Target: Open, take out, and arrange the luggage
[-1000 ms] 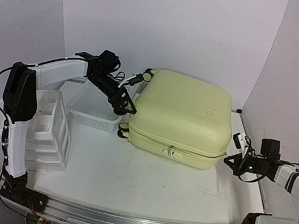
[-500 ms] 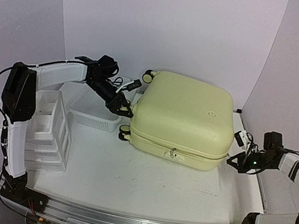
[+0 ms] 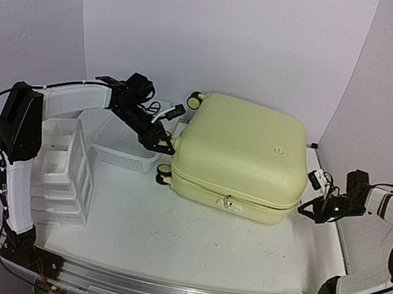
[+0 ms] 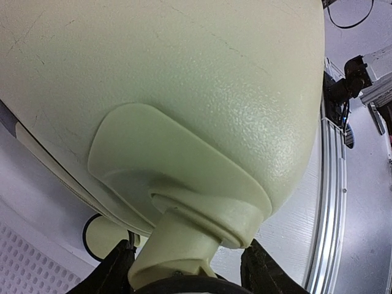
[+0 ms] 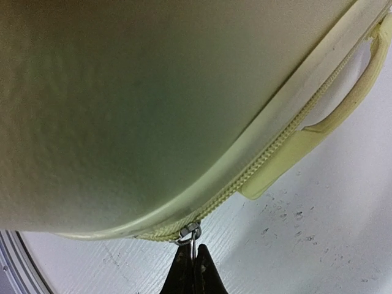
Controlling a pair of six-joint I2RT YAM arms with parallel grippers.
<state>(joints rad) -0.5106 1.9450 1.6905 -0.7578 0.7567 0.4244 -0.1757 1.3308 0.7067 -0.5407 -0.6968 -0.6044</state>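
Luggage [image 3: 245, 151]: wheel [image 4: 174, 245] in left gripper [image 4: 187, 272]; zipper pull [image 5: 192, 237] in right gripper [image 5: 195, 268]

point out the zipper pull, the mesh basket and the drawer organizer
zipper pull [image 5: 190, 233], right wrist view, its metal ring
mesh basket [image 3: 121, 157], top external view, near wall
drawer organizer [image 3: 65, 164], top external view, middle compartment

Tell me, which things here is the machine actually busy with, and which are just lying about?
In the job:
luggage, still zipped shut
zipper pull, pinched by the right end effector
wheel stem, clamped by the left end effector

Just lying about:
white mesh basket
white drawer organizer
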